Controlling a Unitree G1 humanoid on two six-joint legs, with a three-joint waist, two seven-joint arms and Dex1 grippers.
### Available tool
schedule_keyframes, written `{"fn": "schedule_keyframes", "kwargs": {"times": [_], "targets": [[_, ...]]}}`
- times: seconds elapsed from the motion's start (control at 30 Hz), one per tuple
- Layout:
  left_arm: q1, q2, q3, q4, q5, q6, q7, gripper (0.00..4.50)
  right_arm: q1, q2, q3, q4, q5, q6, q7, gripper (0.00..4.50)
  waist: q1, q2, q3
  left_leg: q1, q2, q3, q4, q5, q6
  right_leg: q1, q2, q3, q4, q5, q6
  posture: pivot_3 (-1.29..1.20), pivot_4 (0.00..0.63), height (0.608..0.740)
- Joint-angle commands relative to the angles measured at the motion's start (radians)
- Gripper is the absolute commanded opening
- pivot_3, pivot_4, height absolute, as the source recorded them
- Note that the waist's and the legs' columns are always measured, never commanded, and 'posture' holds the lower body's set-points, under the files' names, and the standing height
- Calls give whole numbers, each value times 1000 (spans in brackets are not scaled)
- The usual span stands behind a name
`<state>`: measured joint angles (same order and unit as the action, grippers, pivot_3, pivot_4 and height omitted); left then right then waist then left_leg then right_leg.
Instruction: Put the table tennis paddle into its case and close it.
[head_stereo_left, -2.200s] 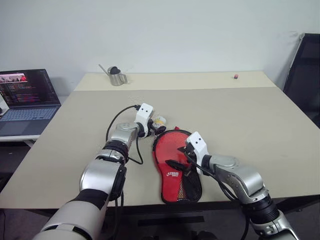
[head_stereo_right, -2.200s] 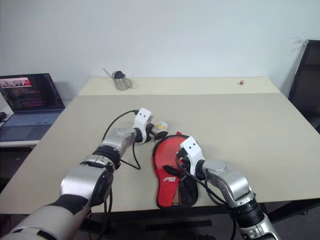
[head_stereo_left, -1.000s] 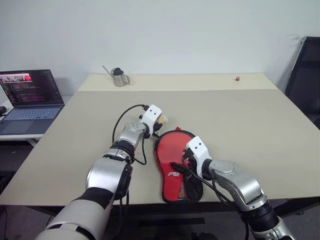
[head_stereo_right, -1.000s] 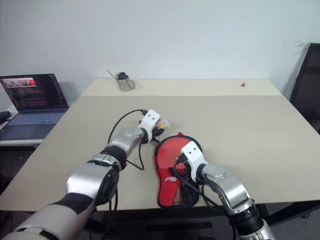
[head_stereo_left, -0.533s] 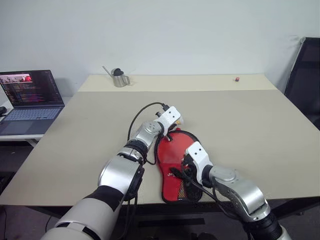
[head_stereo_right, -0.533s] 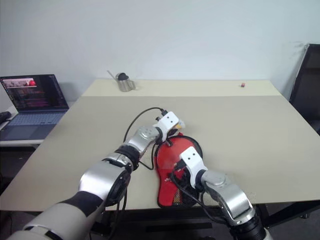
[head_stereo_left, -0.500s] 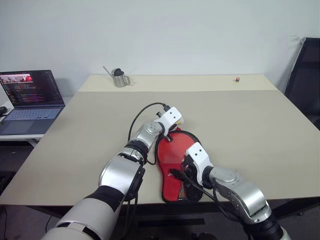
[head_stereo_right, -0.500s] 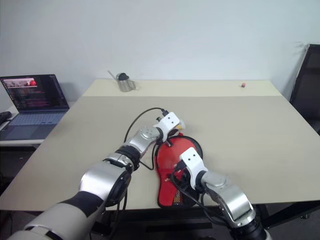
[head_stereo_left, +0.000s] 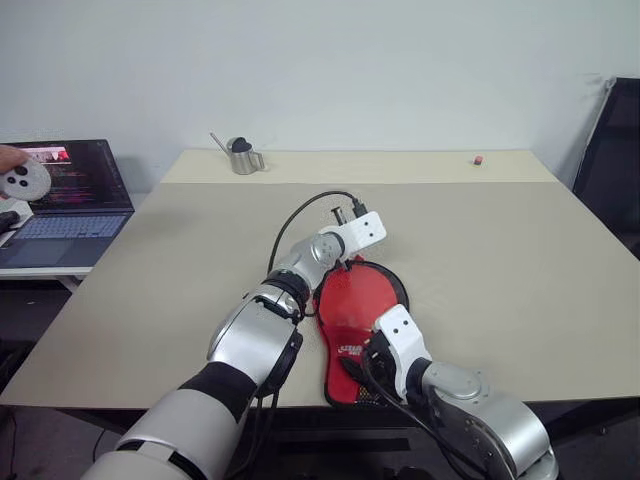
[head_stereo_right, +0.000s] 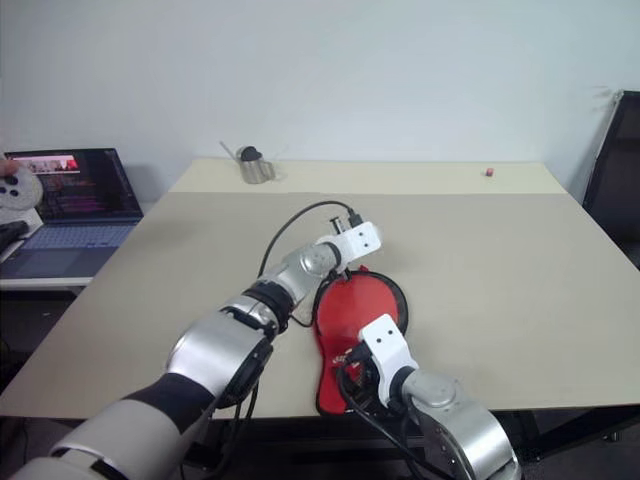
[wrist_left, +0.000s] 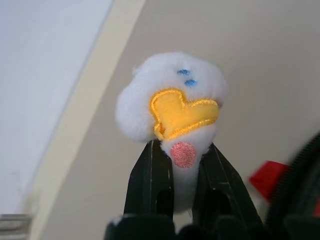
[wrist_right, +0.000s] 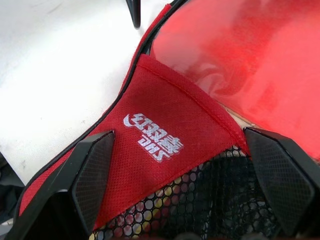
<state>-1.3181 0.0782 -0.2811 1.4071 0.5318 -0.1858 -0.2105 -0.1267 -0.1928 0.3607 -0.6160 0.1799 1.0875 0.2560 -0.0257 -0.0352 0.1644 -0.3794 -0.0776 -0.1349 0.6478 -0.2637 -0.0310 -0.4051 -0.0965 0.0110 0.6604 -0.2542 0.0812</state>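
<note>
**Zipping the case, paddle already inside**

Closing is the step in hand, judged from how things lie. The paddle (wrist_right: 250, 60) sits inside the case (head_stereo_left: 352, 330), which lies flat near the table's (head_stereo_left: 520, 260) front edge. Its red rubber face shows through the open round end; the handle end is tucked under the red flap with the white logo and the black mesh pocket. Case not yet shut: the paddle's head lies bare.

Left gripper (wrist_left: 182, 165) has its jaws pinched on a small white plush duck (wrist_left: 172, 97) with a yellow beak, likely the zip pull charm. It sits just past the far rim of the case in the head views. Right gripper (wrist_right: 185, 185) has its jaws spread wide and holds nothing, one finger on each side of the logo flap, hovering over the handle end. Whether it touches the fabric, cannot tell.

Next move, as I judge it: the left draws the duck round the case rim to run the zip, while the right pins the handle end so the soft case doesn't drag or bunch.

Other stuff: a metal pitcher (head_stereo_left: 238, 155) at the far left of the table, a tiny red object (head_stereo_left: 478, 159) at the far right, a laptop (head_stereo_left: 60, 195) on a side desk, a person's hand (head_stereo_left: 15, 175) holding a round grey thing in front of it.
</note>
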Motion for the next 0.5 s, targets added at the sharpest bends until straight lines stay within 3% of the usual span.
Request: {"fn": "schedule_keyframes", "kwargs": {"times": [0.03,0.5], "targets": [[-76,-19,-33,-21,41,-48,60,163,76,6,53,47,27,110,-10,4500,1,0,0,0,0,0,0,0,0,0,0,0,0,0,0,0,150,740],[-114,-55,-140,-10,164,-50,116,163,116,36,61,-1,38,149,-58,4500,0,0,0,-1,0,0,-1,0,0,0,0,0,-3,0,0,0,150,740]]}}
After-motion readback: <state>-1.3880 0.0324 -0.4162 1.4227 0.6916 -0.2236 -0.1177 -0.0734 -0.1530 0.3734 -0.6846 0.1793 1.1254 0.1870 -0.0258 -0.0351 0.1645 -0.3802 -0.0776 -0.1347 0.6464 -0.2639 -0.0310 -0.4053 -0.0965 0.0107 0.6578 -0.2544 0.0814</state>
